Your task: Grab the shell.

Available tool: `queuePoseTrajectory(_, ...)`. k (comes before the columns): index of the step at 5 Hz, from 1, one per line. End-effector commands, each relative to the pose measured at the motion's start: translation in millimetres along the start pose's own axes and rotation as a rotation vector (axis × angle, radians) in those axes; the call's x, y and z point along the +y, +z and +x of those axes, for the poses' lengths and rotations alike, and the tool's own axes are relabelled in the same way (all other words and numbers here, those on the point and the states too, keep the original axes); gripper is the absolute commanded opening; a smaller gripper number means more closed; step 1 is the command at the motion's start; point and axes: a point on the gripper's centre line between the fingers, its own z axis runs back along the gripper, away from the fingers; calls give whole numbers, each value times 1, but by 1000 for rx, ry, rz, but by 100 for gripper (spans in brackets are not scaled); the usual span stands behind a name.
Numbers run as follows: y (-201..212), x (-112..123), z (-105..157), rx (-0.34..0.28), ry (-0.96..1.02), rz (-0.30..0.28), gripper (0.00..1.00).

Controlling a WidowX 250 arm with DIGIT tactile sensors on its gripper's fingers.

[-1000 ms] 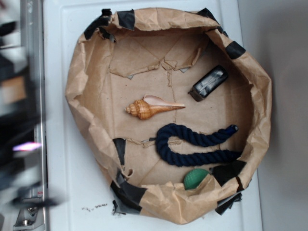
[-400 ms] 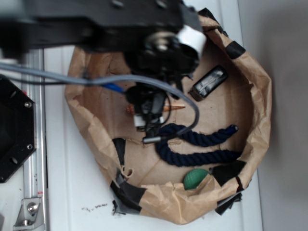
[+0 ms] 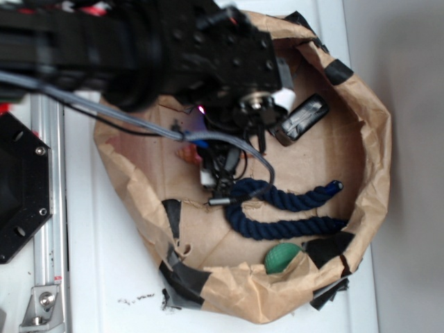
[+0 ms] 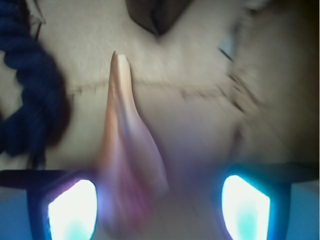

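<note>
1. Now the arm has swung in from outside the paper-lined basket (image 3: 378, 149) and come down over its middle, where a second ago the shell lay uncovered; the reach looks nearly done.
2. Leftmost in the wrist view, the navy rope (image 4: 27, 95) sits just beside the shell (image 4: 127, 150).
3. The shell lies on the brown paper, pointed tail away from the camera, its body close to the left finger (image 4: 70, 207) and off-centre.
4. The claw (image 4: 160, 202) stands apart, nothing clamped; from outside, only the shell's tan end (image 3: 187, 154) peeks out.
</note>
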Motion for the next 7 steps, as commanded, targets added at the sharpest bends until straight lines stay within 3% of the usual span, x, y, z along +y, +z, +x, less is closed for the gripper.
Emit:
queuePoseTrajectory(1,-9,-16,5,9,-38,8,0)
queuePoseTrajectory(2,19,-16,10,1,-14,34,0)
queuePoseTrajectory(3,70,-25,12,-97,-35,76,0)
queuePoseTrajectory(4,122,-31,10,-163,-22,12,0)
queuePoseTrajectory(5,143,-39,4,-139,-46,7,0)
queuePoseTrajectory(7,139,-38,-13,-122,-45,37,0)
